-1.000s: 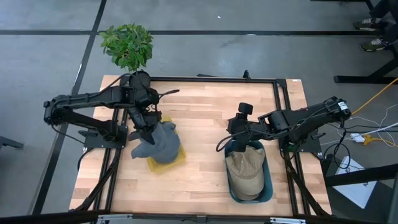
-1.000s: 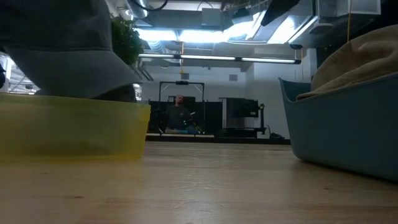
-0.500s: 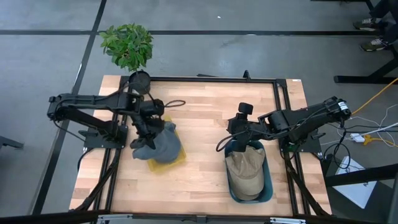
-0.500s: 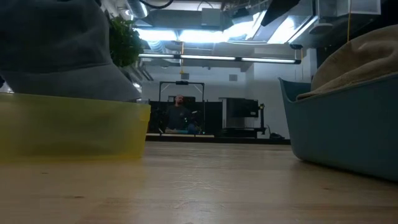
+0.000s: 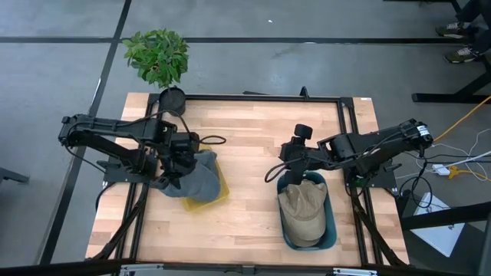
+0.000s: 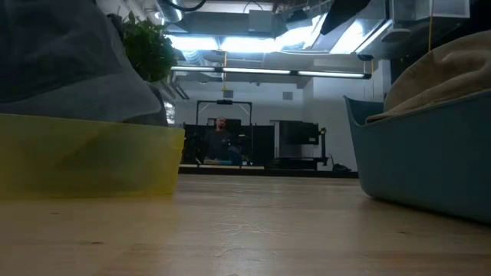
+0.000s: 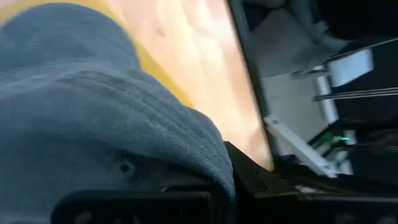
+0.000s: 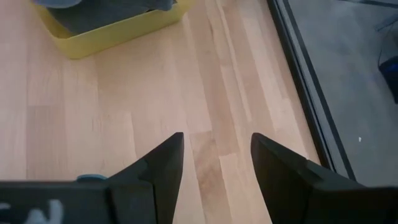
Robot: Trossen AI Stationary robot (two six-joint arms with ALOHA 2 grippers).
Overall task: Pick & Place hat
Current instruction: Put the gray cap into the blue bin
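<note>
the left gripper, jaws clenched on the grey hat, has lowered it into the yellow bin; release seems next.

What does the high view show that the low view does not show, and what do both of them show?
Only the high view shows both arms: the left gripper at the grey hat, the right gripper, open, beside the blue bin's far end, and the black table frame.

Only the low view shows the room behind, with a seated person.

Both show the yellow bin, grey hat, blue bin, tan hat, plant and wooden table.
</note>
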